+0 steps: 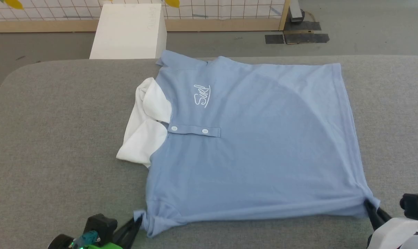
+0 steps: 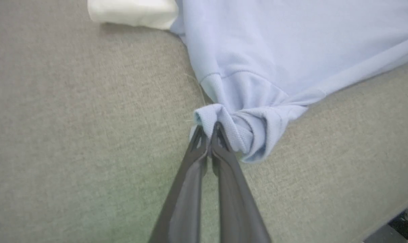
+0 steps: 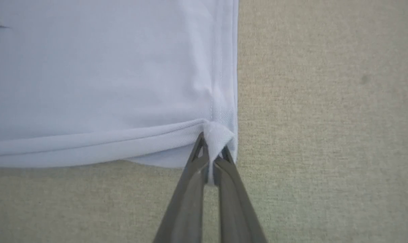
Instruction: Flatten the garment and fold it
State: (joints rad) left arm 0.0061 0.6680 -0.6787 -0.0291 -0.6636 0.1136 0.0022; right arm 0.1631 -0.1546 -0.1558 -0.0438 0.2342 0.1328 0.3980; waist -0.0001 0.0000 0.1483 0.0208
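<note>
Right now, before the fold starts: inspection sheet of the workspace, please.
Surface: grey fabric-covered table, rounded far-left corner.
Job's things: large light-blue knit shirt with white panels and white script logo, spread mostly flat; near edge taut, bunched at both near corners.
Clutter: nothing seen.
Grippers: left gripper shut on the shirt's near-left corner; right gripper shut on its near-right corner.
Cables: nothing seen.
Surroundings: white box behind the table, gridded wall panel with wooden frame, dark patches on the grey floor.
</note>
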